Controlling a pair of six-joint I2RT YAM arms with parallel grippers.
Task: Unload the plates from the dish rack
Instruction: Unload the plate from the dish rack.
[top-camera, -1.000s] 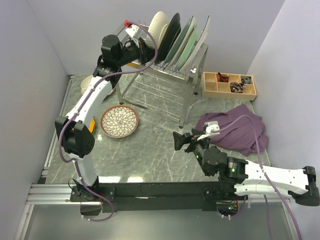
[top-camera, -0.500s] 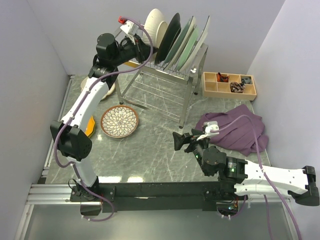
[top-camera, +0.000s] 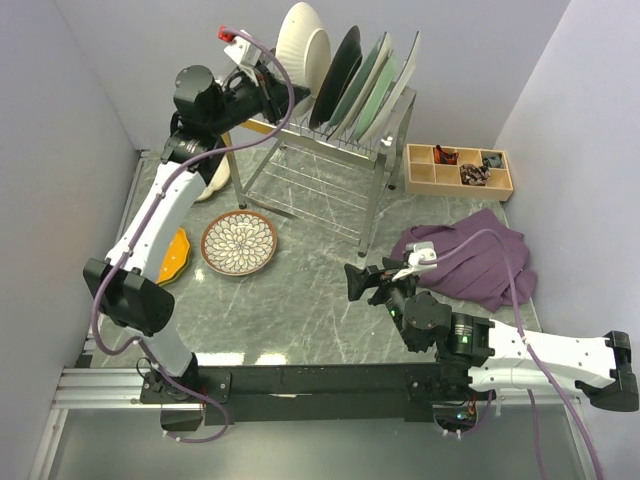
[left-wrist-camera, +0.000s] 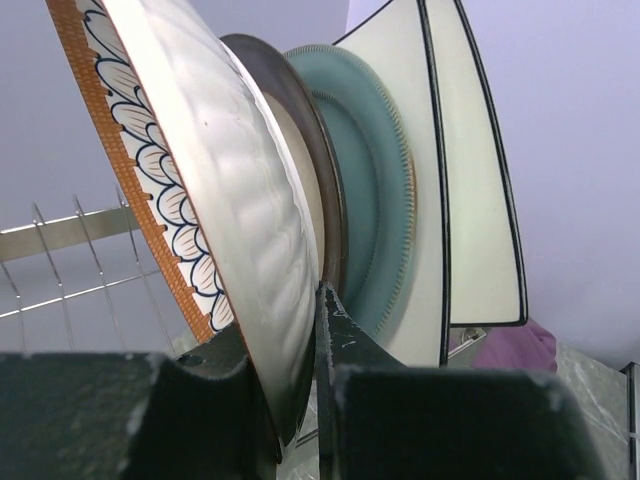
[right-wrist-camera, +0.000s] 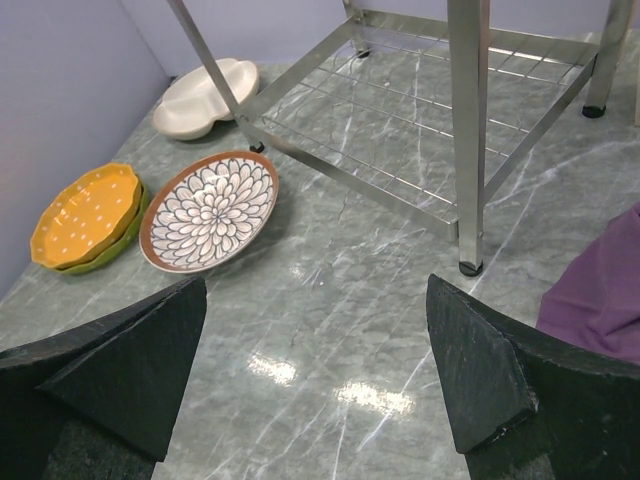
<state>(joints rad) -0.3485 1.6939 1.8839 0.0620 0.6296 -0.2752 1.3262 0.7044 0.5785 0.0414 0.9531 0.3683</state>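
Note:
My left gripper (top-camera: 268, 82) is shut on the rim of a cream ribbed plate (top-camera: 302, 42) with an orange petal-patterned face (left-wrist-camera: 225, 190). It holds the plate upright above the left end of the dish rack (top-camera: 330, 160). In the rack stand a dark-rimmed plate (top-camera: 345, 72), a grey-blue plate (top-camera: 372, 82) and white square plates (top-camera: 402, 85). On the table lie a brown petal-patterned plate (top-camera: 240, 243), an orange dotted plate (right-wrist-camera: 85, 215) stacked on a green one, and a cream divided plate (right-wrist-camera: 205, 98). My right gripper (top-camera: 362, 282) is open and empty, well above the table.
A wooden compartment tray (top-camera: 458, 170) sits right of the rack. A purple cloth (top-camera: 470, 255) lies at the right. The rack's chrome legs (right-wrist-camera: 468, 130) stand ahead of my right gripper. Walls close in at the left, back and right.
My left gripper has risen and moved left, carrying the cream plate up out of the rack's prongs. The right arm has not moved.

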